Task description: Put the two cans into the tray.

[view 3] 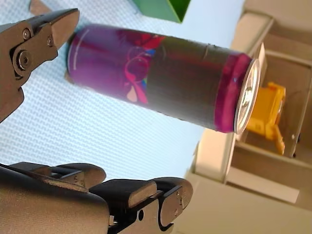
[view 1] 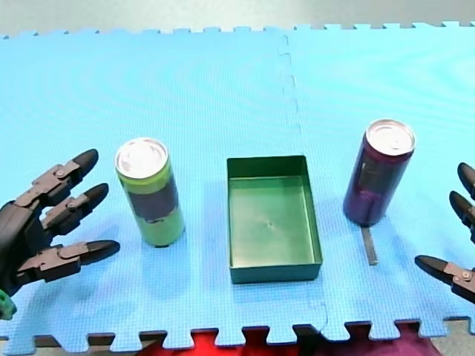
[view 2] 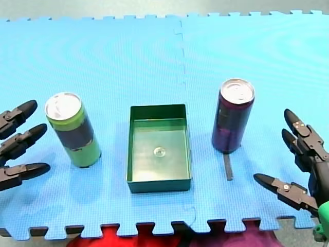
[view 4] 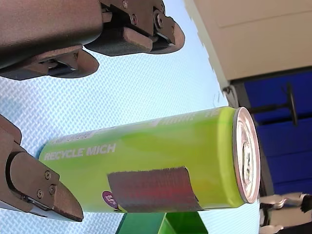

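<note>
A green can with a dark label stands upright on the mat, left of the green tray. Right of the tray, a purple can also stands upright. The tray holds no can. My left hand hovers just left of the green can, not touching it. My right hand is just right of the purple can, apart from it. The first wrist view has the purple can between dark fingers, untouched. The second wrist view has the green can between fingers the same way.
Everything stands on a blue foam puzzle mat with a seam running back from the tray. A short grey strip lies on the mat in front of the purple can. The mat's toothed front edge is close below the tray.
</note>
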You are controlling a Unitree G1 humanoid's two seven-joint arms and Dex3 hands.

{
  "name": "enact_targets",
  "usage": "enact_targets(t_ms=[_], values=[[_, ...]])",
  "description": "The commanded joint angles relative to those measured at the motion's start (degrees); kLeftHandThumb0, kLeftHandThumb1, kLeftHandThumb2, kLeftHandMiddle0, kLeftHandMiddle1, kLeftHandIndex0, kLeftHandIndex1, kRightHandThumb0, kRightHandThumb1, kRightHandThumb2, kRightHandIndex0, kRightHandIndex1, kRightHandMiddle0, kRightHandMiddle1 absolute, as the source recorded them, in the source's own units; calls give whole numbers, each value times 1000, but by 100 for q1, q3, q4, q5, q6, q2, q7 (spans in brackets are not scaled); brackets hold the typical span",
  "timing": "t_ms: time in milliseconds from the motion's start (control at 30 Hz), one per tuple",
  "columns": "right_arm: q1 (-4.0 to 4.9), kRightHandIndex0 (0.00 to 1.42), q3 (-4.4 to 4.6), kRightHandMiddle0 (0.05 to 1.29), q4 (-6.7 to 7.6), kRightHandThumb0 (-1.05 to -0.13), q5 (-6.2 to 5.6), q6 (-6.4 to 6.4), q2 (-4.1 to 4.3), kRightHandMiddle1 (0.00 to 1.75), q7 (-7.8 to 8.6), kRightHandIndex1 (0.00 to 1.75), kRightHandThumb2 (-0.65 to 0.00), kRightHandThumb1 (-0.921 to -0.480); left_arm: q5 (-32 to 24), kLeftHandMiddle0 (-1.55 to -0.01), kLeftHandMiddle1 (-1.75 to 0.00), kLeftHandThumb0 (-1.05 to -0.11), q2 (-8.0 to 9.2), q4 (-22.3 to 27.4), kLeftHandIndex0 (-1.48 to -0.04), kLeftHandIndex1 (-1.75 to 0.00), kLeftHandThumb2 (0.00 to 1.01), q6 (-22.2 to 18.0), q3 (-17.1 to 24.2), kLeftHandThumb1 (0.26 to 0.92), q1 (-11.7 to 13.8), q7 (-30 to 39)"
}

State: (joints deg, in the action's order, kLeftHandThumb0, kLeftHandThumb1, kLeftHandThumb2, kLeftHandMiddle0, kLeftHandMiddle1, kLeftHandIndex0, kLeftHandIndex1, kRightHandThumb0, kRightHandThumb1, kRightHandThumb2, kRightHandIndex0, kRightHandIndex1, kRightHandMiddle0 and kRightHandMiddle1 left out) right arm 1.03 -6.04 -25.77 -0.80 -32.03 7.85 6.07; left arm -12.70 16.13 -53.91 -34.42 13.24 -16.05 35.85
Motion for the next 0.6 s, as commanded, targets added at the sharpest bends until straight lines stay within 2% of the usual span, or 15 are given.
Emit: enact_targets(t_ms=[0, 167, 567], values=[[32, 350, -19, 302, -37, -955, 4, -47, 34, 1, -24, 1, -2, -629, 0, -334, 0, -1007, 24, 13, -240, 0, 1, 10, -1, 640, 2, -21], [32, 350, -11, 303, -56, -959, 7, -76, 24, 1, -28, 1, -2, -632, 11, -332, 0, -1017, 19, 14, -237, 0, 1, -22, -4, 643, 14, -46], [4, 350, 9, 305, -2, -961, 9, -36, -13, 1, -53, 0, -1, -638, -6, -337, -2, -1029, 33, 13, -242, -2, 2, -35, 15, 650, 19, -58]])
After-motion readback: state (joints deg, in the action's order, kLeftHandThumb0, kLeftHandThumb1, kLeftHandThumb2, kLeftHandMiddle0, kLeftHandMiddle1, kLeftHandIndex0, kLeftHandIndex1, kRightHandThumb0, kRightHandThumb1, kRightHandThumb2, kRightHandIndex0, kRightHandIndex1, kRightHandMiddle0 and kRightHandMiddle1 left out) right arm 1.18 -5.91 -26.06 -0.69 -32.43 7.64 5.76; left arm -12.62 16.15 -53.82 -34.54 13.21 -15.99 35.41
